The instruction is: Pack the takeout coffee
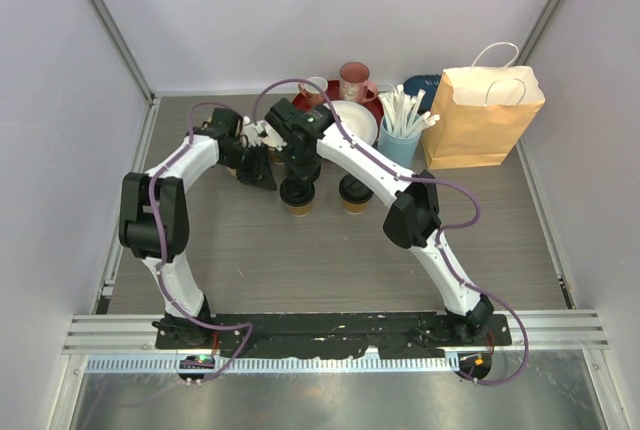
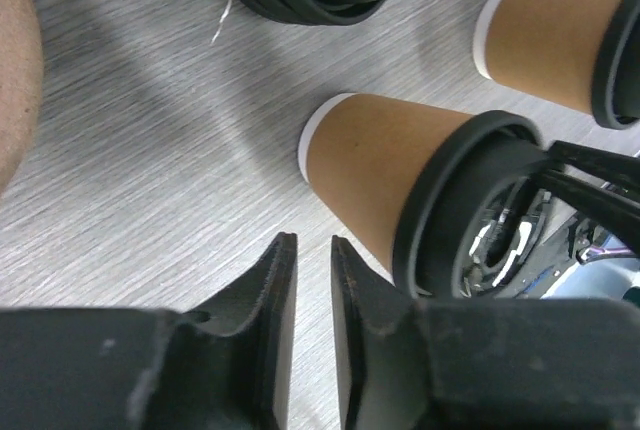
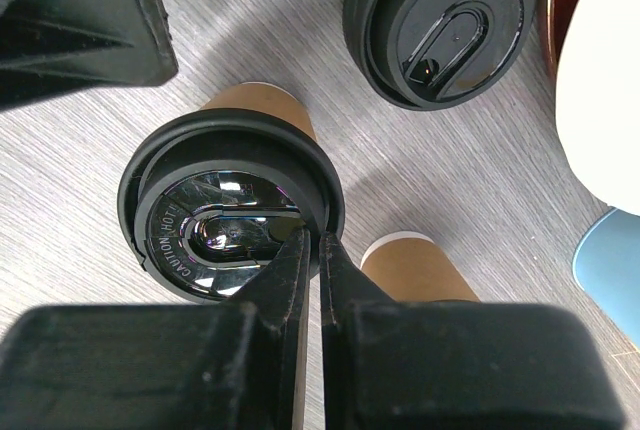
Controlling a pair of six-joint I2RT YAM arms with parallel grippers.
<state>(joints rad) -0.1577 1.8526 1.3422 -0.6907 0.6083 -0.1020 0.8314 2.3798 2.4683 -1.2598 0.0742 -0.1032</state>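
Right gripper [image 3: 312, 250] clenched on black lid [image 3: 232, 218] rim of tan cup [image 1: 298, 196]; thin pinch, you risk popping lid off. Left gripper [image 2: 312, 260] nearly closed, empty, just beside cup.

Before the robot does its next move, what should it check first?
1. Right pincer gripping the lid: ok, it is closed on the lid's raised rim.
2. Lid pressed fully onto the near cup: cannot tell.
3. Left pincer out of the way: ok, it is almost closed, holds nothing and sits beside that cup.
4. Second cup upright and lidded: ok.
5. Paper bag standing: ok, at the far right of the table.
6. Bag mouth open: cannot tell.
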